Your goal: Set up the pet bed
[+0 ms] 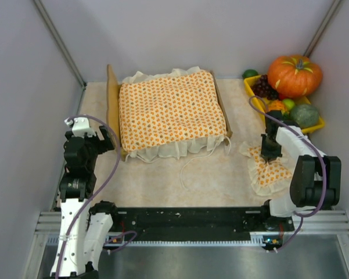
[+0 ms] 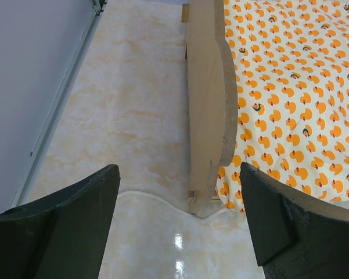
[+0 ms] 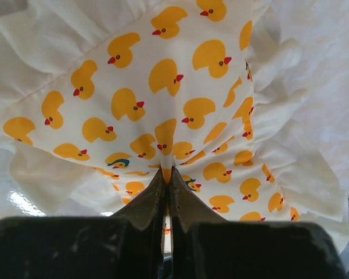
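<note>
One pet bed; one pillow, right gripper clamped on it; left gripper agape.

The bedspread covers nearly all of the pet bed, but its wooden edges show. In the left wrist view the headboard runs off the top edge. The pillow overflows the right wrist view, and its pinched fold shows between the right gripper fingers.
</note>
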### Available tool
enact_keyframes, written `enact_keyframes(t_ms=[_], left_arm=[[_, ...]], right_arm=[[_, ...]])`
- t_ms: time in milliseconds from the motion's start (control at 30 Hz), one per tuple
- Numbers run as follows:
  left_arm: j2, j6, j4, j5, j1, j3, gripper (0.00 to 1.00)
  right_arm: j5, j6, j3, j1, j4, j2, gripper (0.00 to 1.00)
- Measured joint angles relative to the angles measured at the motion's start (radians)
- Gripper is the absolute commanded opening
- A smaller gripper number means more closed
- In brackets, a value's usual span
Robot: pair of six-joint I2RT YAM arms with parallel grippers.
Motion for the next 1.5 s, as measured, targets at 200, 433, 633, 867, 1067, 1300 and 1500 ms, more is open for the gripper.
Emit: enact_keyframes(t_ms=[200, 433, 633, 867, 1067, 1300, 1500], left_arm=[[0.0, -0.003, 0.0, -0.045, 0.0, 0.0, 0.99], [0.0, -0.029, -0.012, -0.16, 0.0, 0.0, 0.99], [0.0, -0.068, -0.035, -0.296, 0.0, 0.002, 0.99], [-0.027, -0.114, -0.056, -0.445, 0.0, 0.01, 0.99], [-0.074, -0.119, -0.054, -0.509, 0.005, 0.01, 0.99], [-0.084, -0.12, -0.053, -0.523, 0.008, 0.01, 0.99], [-0.084, -0.119, -0.053, -0.518, 0.008, 0.01, 0.99]], right_arm=[[-0.002, 0.028, 0.023, 0.027, -0.046, -0.073, 0.0], [-0.019, 0.099, 0.314, 0.109, -0.163, -0.3, 0.0], [-0.067, 0.164, 0.617, 0.242, -0.189, -0.314, 0.0], [-0.118, 0.302, 0.877, 0.531, -0.074, -0.03, 0.0], [-0.137, 0.459, 1.24, 0.698, 0.002, 0.431, 0.0], [-0.142, 0.583, 1.487, 0.792, 0.024, 0.781, 0.01], [-0.192, 0.54, 1.491, 0.809, 0.064, 0.856, 0.63]])
